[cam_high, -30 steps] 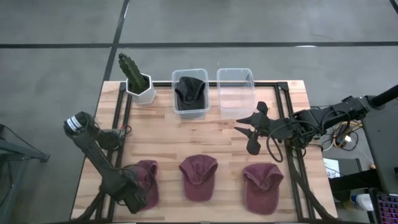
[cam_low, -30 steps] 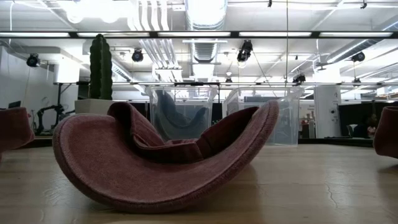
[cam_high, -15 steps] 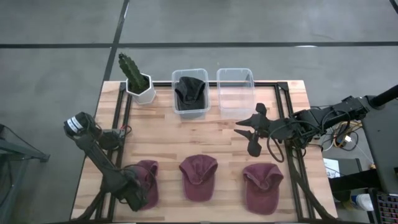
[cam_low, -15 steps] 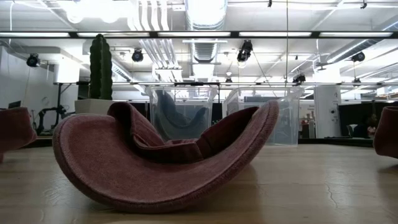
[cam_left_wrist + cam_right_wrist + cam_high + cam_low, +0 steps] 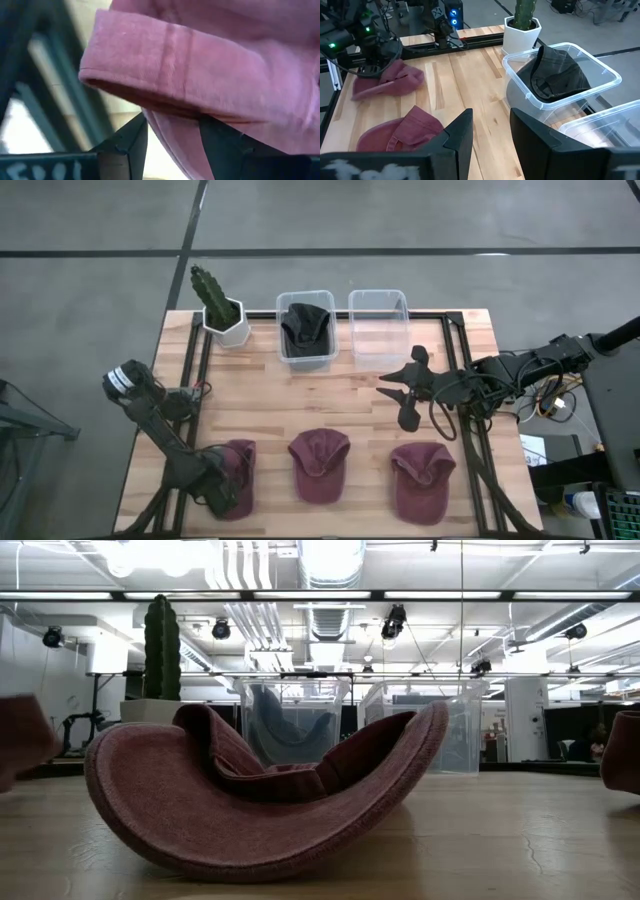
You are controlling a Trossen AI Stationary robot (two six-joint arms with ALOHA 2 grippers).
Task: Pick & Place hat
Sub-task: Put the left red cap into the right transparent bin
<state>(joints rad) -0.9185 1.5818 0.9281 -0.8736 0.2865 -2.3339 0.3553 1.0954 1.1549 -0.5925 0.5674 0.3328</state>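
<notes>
My left tool (image 5: 228, 485) straddles the soft maroon cloth cap (image 5: 236, 470) at the wooden desk's (image 5: 350, 395) near left corner; my right tool (image 5: 405, 392) hovers released mid-desk; beyond, a dark cap (image 5: 305, 326) fills one clear plastic bin (image 5: 305, 355).

three maroon hats (image 5: 320, 465), table's near edge

A: What is in the clear box (image 5: 600, 82)?
B: A dark hat (image 5: 555, 75). A cactus pot (image 5: 522, 31) stands just beside it.
A: And on the table (image 5: 470, 85)?
B: Three red hats (image 5: 395, 80), well apart from the box.
</notes>
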